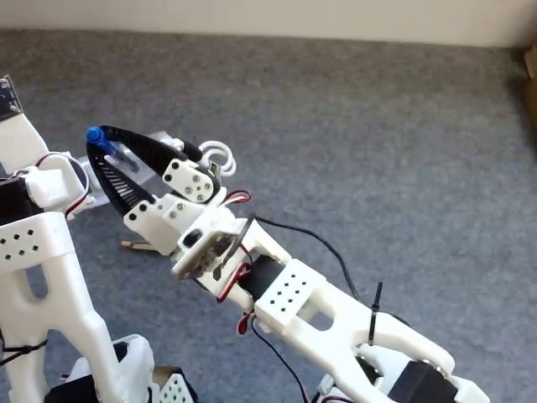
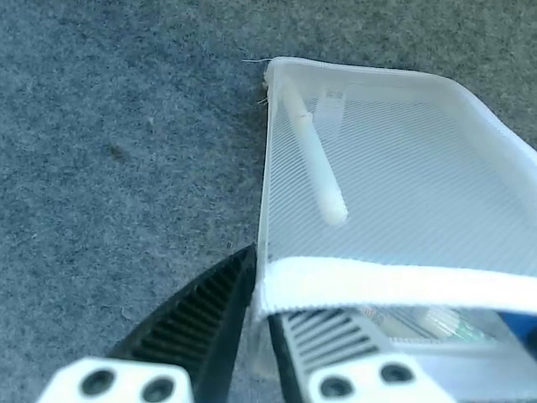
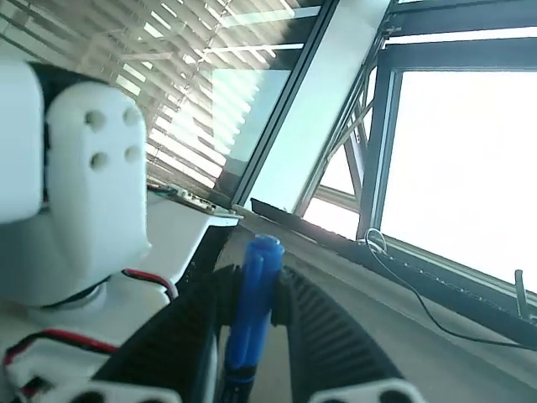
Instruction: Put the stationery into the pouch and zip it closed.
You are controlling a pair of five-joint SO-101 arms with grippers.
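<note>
White mesh pouch (image 2: 403,168) on grey carpet (image 2: 126,126)

Your two arms are meeting at the left side of the carpeted table (image 1: 377,126).

Your right arm (image 1: 336,311) is lying across from the near right toward the far left. The right gripper (image 1: 96,144) at its end is clamping a pen (image 1: 94,135) between its fingertips, and the pen is sticking out past them. Your left arm (image 1: 33,243) is standing at the left edge, just beside that gripper. The left gripper (image 2: 262,285) is pinching the pouch (image 2: 403,168) at a corner of its rim, with one finger on each side of the wall. A slim stick (image 2: 315,159) is lying inside the pouch. A pair of looped handles (image 1: 220,153) is lying just behind the right gripper's base, and a thin wooden piece (image 1: 138,245) is lying just in front of it.
</note>
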